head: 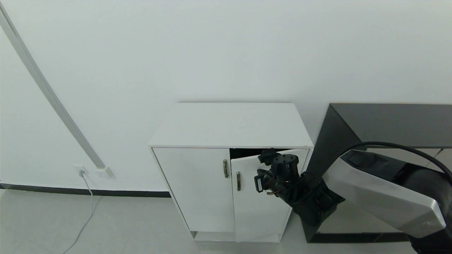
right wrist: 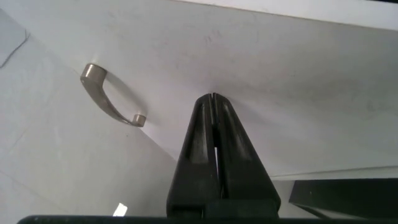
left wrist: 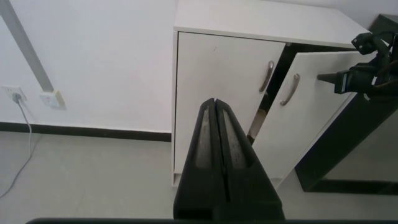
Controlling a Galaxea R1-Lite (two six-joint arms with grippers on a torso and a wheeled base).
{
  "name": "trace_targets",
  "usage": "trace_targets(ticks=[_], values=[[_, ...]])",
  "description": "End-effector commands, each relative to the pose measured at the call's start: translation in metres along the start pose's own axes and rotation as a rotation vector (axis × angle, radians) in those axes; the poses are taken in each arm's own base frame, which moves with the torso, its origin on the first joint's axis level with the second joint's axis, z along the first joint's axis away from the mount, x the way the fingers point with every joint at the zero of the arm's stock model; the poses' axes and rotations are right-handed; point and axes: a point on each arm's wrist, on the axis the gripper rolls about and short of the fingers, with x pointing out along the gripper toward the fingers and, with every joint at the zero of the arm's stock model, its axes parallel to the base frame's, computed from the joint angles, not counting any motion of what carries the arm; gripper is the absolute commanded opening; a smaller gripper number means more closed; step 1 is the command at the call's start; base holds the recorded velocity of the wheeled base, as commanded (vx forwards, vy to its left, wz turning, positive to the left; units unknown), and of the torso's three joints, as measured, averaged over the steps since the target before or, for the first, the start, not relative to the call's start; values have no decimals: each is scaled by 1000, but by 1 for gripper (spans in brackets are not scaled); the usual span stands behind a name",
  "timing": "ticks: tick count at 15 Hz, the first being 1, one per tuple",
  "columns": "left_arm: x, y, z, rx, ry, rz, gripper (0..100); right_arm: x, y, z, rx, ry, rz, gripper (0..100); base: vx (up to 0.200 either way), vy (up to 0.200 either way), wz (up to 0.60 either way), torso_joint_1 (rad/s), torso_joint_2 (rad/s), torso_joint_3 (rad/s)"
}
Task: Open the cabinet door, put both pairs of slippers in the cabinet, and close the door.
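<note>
You are facing the white, box-shaped two-door cabinet [head: 229, 125], which stands against the pale wall. Its flat white left door [head: 194, 187] is closed. Its white right door [head: 257, 211] is ajar, swung a little way out, with a dark gap showing along its top edge.

Each door carries a curved brushed-metal handle by the cabinet's centre seam: the left door's handle [head: 225, 168] and the right door's handle [head: 238, 181].

Your black right gripper [right wrist: 213, 99] is up against the outer face of the right door, in its upper part and beside that door's handle. The jaws are clenched together with nothing between them. Whether the tip actually touches the panel cannot be told.

Your black left gripper [left wrist: 214, 102] hangs well back from the cabinet front, pointing toward the left door. Its jaws are also pressed closed and grasp nothing.

A dark grey, glossy unit [head: 388, 123] stands just beside the cabinet's right side.
</note>
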Motion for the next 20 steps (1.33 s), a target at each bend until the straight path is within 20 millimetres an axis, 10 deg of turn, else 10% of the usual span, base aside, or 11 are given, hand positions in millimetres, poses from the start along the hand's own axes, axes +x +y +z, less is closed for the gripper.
trace_targets(ticks=[1, 20], values=[[0, 0, 0, 0, 0, 1, 0, 3, -1, -1, 1, -3, -3, 0, 0, 0, 0, 0, 0, 0], [0, 0, 0, 0, 0, 1, 0, 29, -17, 9, 8, 3, -47, 0, 0, 0, 0, 0, 0, 0]])
